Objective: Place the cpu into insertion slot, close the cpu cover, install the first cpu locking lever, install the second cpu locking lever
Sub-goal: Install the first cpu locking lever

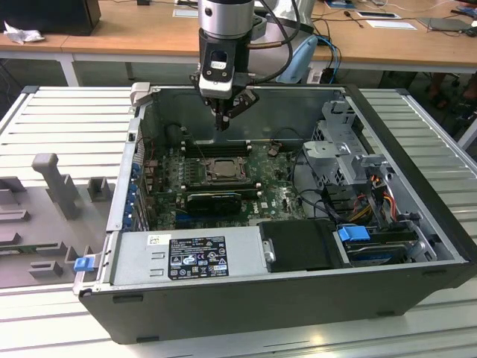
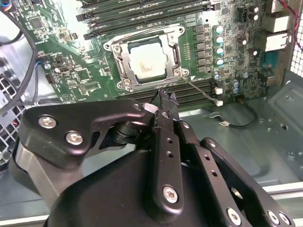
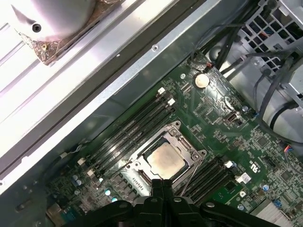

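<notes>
The cpu (image 1: 222, 170) (image 2: 147, 59) (image 3: 164, 160), with its dull silver-beige top, lies flat in the insertion slot (image 1: 196, 176) on the green motherboard inside the open computer case. The cpu cover (image 2: 119, 56) (image 3: 183, 142) lies down around the chip as a silver frame. A thin wire locking lever (image 2: 201, 91) (image 3: 190, 176) angles away from one socket corner. My gripper (image 1: 221, 124) (image 2: 166, 98) (image 3: 163, 187) hangs above the board near the socket's far edge, shut, with nothing between its fingers.
Long black memory slots (image 2: 142, 12) flank the socket. A grey power supply (image 1: 186, 257) fills the case's near side, and a drive cage (image 1: 350, 156) with cables (image 1: 376, 198) stands at the exterior view's right. A grey fixture (image 1: 56, 183) sits outside the case.
</notes>
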Controlling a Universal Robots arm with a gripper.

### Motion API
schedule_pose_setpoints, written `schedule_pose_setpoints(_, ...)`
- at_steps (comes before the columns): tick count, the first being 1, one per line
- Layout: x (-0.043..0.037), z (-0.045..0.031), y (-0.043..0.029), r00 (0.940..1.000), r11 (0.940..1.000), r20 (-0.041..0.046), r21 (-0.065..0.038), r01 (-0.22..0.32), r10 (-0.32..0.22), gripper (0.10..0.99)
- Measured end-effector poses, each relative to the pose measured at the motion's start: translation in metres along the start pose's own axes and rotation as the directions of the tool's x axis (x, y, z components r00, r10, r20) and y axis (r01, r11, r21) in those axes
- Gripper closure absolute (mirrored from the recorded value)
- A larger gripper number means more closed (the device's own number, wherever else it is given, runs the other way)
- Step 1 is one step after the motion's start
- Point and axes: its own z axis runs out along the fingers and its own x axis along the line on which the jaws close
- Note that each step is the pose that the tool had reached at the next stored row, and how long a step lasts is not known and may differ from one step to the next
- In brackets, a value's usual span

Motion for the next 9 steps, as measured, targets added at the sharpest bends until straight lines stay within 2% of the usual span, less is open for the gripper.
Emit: schedule_pose_setpoints(9, 0.0000, 0.0000, 0.0000, 0.9967, 0.9967, -0.0038, 0.002, 0.081, -0.081, 0.980)
